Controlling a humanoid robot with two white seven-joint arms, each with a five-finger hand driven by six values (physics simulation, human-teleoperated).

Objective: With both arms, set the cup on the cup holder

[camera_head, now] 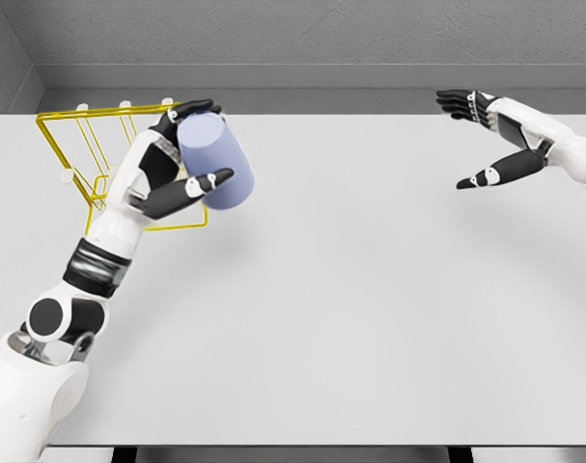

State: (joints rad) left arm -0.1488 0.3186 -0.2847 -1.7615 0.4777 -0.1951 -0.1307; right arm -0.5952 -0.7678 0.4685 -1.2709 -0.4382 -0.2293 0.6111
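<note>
The delivery step is judged to be in hand: the cup (216, 160), pale blue and cylindrical, is gripped in the left hand (181, 154), with the fingers (198, 106) curled over its upper end and the thumb (208, 181) pressed against its side, and it is carried tilted above the table (370, 289), just in front of the cup holder (80, 154). The holder, a yellow wire rack with white-tipped pegs, is seen at the far left of the table, partly hidden behind the forearm. The right hand (490, 140) is held at the far right, well apart from the cup, with its fingers spread and nothing grasped. The next move is judged to call for the cup's open end, whose direction cannot be told here, to be lined up with a peg before release. Counted: one cup, one holder, one table, two hands.
</note>
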